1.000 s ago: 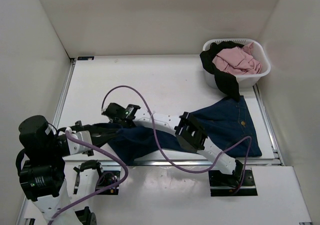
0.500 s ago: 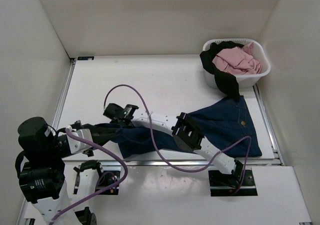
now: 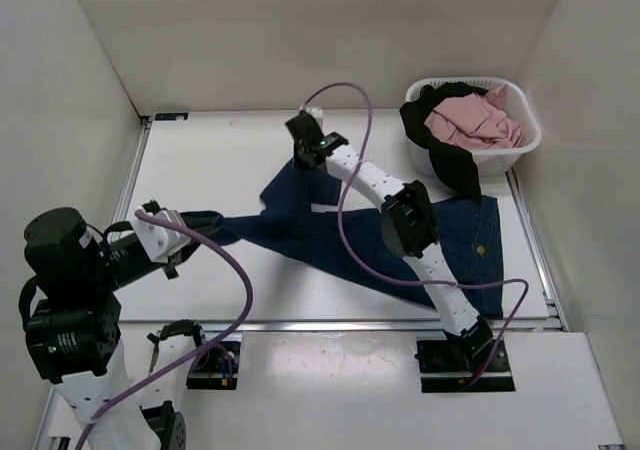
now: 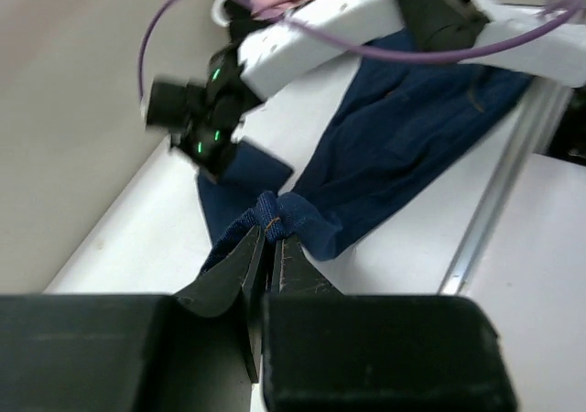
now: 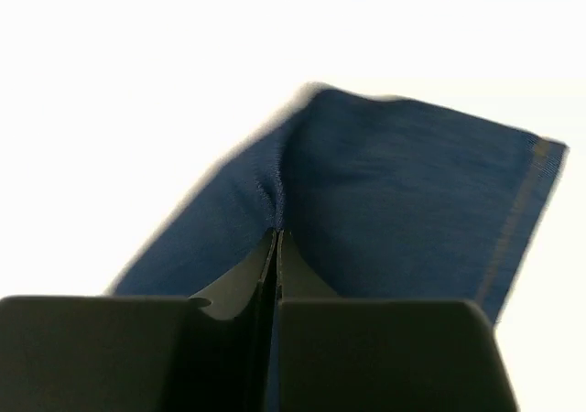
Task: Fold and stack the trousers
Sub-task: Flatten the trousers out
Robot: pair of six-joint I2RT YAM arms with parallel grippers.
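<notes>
We're on a white table (image 3: 230,160), boxed in by plain white walls (image 3: 300,30) at the left, back and right. A metal rail (image 3: 330,322) runs along the near edge just ahead of the arm bases.

The trousers (image 3: 330,235) lie across the middle and right of the table, dark navy denim. Their broad waist end lies flat at the right, and one leg is drawn out leftwards.

The left gripper (image 3: 190,232) is high at the left side, jaws pinched tight on the bunched hem of that leg. Its wrist view shows the fold of cloth squeezed between the fingers.

The right gripper (image 3: 305,155) is reaching far toward the back of the table, a purple cable (image 3: 345,95) looping above it. Its jaws are clamped on the edge of the other leg. From the wrist we see denim fanning out from the fingertips, tan stitching along the hem.

In the back right corner sits a white basket (image 3: 520,155) holding a pink garment (image 3: 470,120). A black garment (image 3: 450,165) spills over its rim, down toward the waist end of the trousers.
</notes>
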